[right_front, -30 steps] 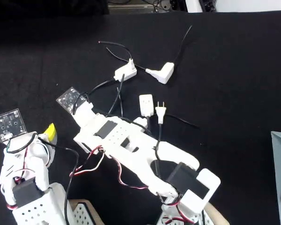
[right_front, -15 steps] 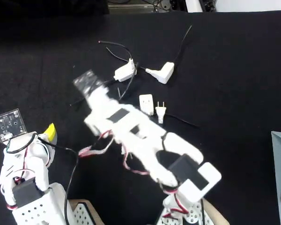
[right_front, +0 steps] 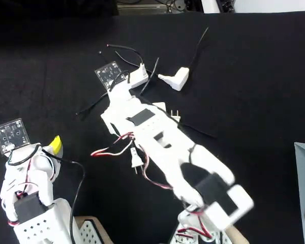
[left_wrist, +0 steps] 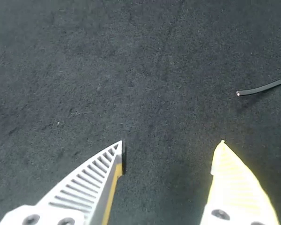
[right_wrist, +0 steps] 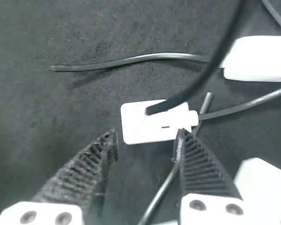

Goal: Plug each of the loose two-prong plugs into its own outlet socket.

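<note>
Status at the black-cloth table (right_front: 254,101), read across the high view. At 8 o'clock the left gripper (left_wrist: 171,144) hangs over bare cloth, fingers spread wide with nothing between them; a stray black wire end (left_wrist: 260,87) lies near. At 11 o'clock the right gripper (right_wrist: 145,135) sits low over a white corded block (right_wrist: 150,124), fingers apart, one on either side of it, not clamped on it. Whether this block is plug or socket I cannot tell. Near centre a white socket block (right_front: 159,106) shows partly from under the right arm, with a two-prong plug (right_front: 175,118) just beside it, prongs bare. At 12 o'clock an angled white joined pair lies alone, apart from the rest. Judgement: two white pairs at top centre look already joined, so only the rest are left to do, and the next grasp is not yet made.
</note>
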`<action>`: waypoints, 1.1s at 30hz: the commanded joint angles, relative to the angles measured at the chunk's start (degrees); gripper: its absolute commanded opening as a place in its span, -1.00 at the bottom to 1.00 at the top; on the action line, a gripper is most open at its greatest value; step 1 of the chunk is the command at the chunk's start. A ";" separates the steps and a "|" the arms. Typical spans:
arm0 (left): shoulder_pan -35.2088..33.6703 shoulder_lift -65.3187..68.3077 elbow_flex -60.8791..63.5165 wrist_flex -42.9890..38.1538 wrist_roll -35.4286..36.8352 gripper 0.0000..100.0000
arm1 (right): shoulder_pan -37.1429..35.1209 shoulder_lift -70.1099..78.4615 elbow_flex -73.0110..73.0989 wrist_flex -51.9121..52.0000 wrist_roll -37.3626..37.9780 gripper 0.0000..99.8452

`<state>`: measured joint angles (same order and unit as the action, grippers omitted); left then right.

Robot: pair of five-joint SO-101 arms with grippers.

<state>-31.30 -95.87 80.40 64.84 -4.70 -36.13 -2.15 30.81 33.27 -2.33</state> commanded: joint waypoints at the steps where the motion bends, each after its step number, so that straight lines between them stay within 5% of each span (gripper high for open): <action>1: -0.31 -0.44 -0.13 -0.97 0.53 -0.40 | 0.62 -11.30 -1.27 8.09 -0.53 -0.64; 13: -0.31 -0.44 1.63 -1.14 0.44 -0.40 | 10.37 -26.33 1.89 35.34 -0.18 -0.64; 24: -0.31 -0.44 2.51 -1.14 0.35 -0.40 | -0.62 -26.24 21.49 19.52 -3.78 -0.64; 33: -0.31 -0.44 2.51 -1.14 0.35 -0.40 | -2.73 -10.33 12.97 18.37 -8.70 -0.64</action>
<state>-31.30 -95.87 83.30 64.66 -4.70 -38.77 -17.80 49.54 52.09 -9.71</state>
